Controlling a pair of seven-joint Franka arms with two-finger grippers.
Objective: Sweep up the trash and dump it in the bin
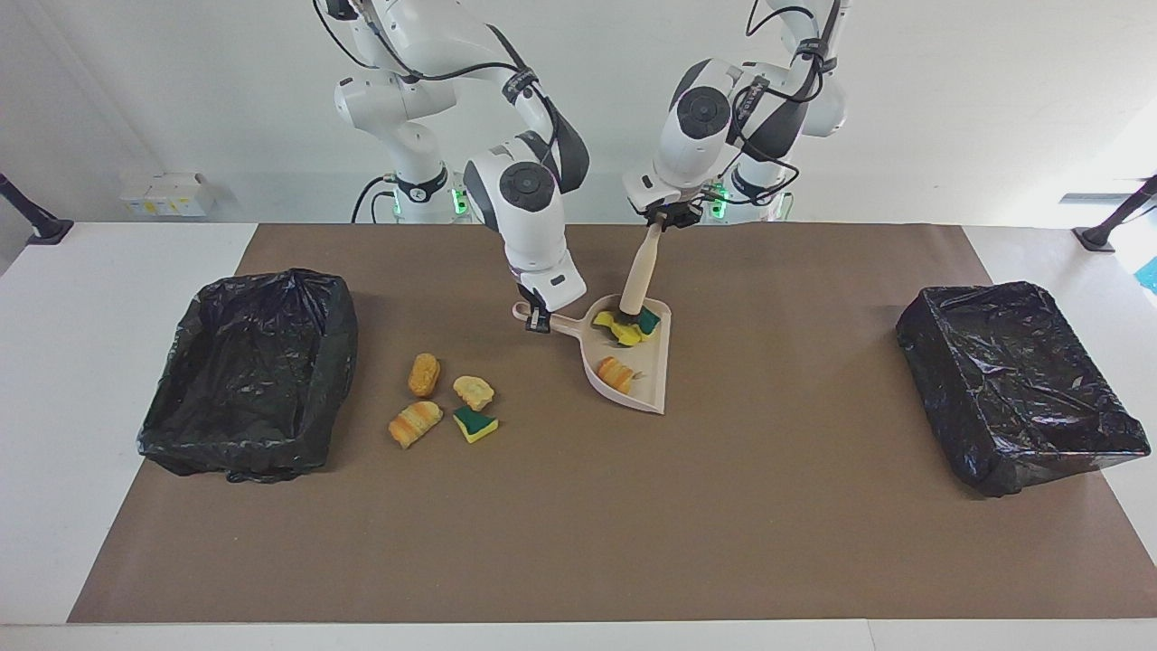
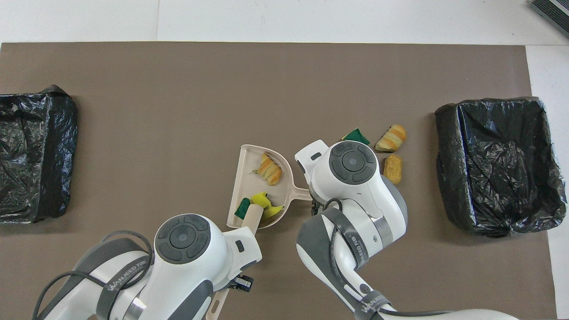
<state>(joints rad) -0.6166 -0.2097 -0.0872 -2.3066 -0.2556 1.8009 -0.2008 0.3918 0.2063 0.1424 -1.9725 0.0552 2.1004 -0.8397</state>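
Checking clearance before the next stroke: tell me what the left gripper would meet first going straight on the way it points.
The left gripper points down along the brush it holds; first comes the dustpan.
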